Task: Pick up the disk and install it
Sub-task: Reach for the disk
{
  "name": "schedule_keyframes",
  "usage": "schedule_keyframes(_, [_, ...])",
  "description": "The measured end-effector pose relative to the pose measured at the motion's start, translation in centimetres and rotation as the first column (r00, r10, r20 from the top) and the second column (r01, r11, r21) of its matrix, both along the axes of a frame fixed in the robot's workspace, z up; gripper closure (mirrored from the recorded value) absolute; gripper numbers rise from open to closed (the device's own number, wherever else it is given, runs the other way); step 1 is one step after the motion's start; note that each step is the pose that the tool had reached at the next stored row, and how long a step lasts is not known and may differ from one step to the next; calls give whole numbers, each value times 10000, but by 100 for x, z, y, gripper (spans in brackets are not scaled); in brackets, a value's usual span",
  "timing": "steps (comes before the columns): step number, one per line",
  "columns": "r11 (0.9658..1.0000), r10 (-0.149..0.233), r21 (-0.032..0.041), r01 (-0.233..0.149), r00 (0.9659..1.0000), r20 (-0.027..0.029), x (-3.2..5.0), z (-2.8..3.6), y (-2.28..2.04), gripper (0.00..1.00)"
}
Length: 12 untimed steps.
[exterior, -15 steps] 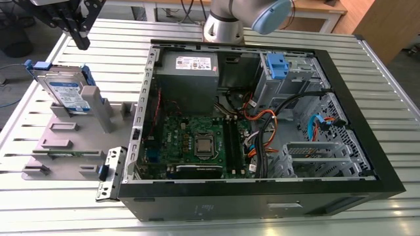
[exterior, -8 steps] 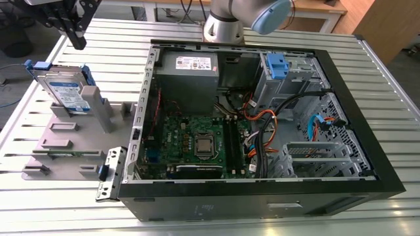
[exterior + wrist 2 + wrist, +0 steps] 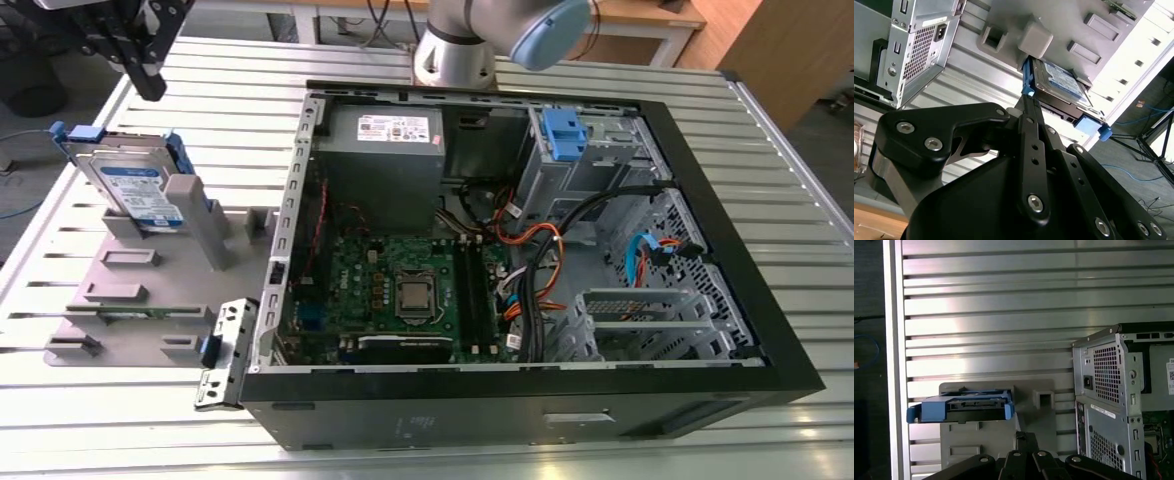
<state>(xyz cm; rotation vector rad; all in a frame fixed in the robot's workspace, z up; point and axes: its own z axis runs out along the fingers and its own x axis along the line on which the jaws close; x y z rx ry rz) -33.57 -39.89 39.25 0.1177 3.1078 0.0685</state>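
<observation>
The disk [image 3: 134, 188] is a silver drive with a white-and-blue label and blue rails. It leans upright in a grey fixture [image 3: 147, 290] on the exterior view's left, beside the open computer case [image 3: 534, 405]. My black gripper [image 3: 152, 88] hangs in the air above and behind the disk, clear of it. Its fingers come together at the tip with nothing between them. In both wrist views the gripper [image 3: 1025, 100] [image 3: 1025, 436] points towards the disk [image 3: 1064, 82] [image 3: 964, 407], with a gap between them.
Inside the case are a green motherboard [image 3: 400, 285], a grey power supply [image 3: 387, 135], loose cables and a tall grey drive cage with a blue-tabbed bracket [image 3: 561, 135]. Everything rests on a slatted aluminium table [image 3: 801, 180]. The table edge lies just beyond the fixture.
</observation>
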Motion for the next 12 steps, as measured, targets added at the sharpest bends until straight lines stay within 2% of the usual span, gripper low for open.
schedule_keyframes(12, [10000,0,0,0,10000,15,-247,-6,0,89])
